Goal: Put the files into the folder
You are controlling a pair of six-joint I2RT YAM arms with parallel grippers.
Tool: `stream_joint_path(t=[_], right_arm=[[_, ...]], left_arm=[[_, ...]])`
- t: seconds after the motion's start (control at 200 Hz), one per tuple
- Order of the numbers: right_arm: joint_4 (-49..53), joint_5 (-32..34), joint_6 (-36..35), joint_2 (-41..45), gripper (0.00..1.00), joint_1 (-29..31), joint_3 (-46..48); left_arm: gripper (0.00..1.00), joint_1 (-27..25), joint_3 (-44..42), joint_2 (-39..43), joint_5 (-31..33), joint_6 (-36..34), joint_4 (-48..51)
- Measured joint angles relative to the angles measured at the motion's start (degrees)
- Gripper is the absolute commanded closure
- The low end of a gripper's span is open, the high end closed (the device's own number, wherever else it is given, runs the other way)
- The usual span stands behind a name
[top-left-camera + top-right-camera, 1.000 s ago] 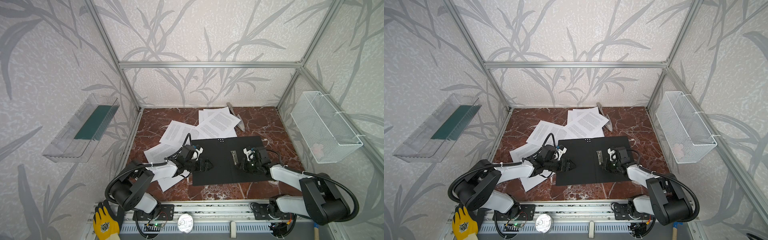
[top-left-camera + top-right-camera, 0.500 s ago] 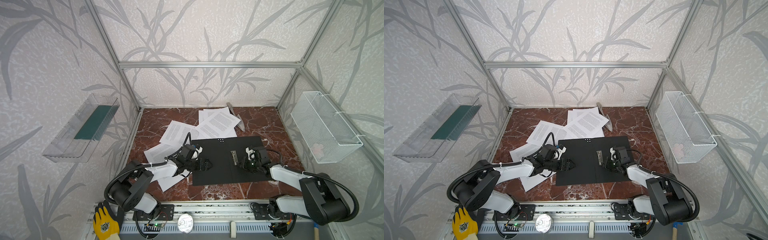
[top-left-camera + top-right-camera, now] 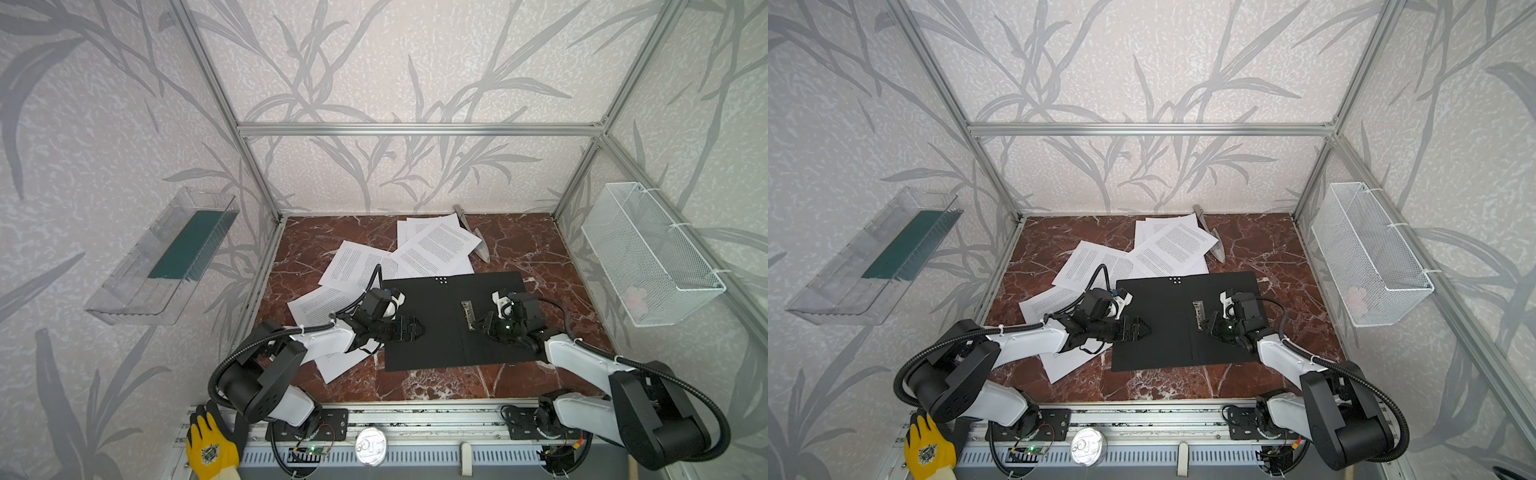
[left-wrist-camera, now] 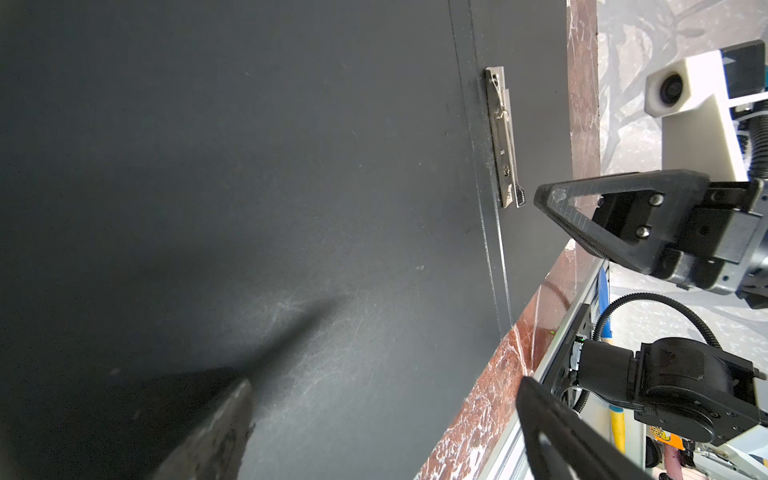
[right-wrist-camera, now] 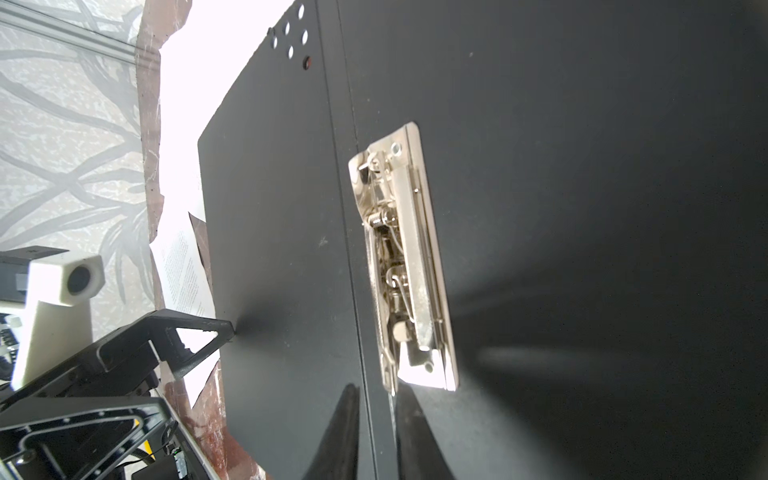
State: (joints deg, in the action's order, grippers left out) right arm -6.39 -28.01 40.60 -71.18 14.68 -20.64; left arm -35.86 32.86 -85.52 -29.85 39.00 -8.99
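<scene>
On the desk [image 3: 561, 257], one open folder [image 3: 440, 316] lies beneath left hand [image 3: 417, 330] (spread wide) and right hand [image 3: 478, 326] (slightly parted, empty); at least five files [image 3: 436, 249] lie beyond.

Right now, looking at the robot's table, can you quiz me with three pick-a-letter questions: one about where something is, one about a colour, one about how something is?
1. Where does the metal clip sit?
A up on a wall
B on the bare marble
C inside the folder, beside its middle fold

2. What colour is the glove by the front rail?
A yellow
B red
C blue

3. How is the folder?
A shut
B lying open and flat
C standing upright

Answers:
1 C, the shiny clip lies on the black inside, right by the fold.
2 A, its fingers are bright yellow.
3 B, both black halves are spread flat on the marble.
</scene>
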Motion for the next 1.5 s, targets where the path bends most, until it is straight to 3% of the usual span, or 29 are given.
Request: stream_joint_path(t=[0.305,0.765,0.96,1.5], right_arm=[[-3.7,-1.3,0.3,-5.6,0.84,0.8,-0.1],[-4.1,-0.5,0.5,-5.3,0.89,0.9,-0.1],[-4.1,-0.4,0.1,-5.3,1.0,1.0,-0.1],[-2.3,3.3,-1.2,-4.9,1.0,1.8,-0.6]], left_arm=[[0.01,0.0,0.0,0.0,0.0,0.0,0.0],[0.01,0.0,0.0,0.0,0.0,0.0,0.0],[0.01,0.0,0.0,0.0,0.2,0.0,0.1],[0.01,0.0,0.5,0.0,1.3,0.0,0.8]])
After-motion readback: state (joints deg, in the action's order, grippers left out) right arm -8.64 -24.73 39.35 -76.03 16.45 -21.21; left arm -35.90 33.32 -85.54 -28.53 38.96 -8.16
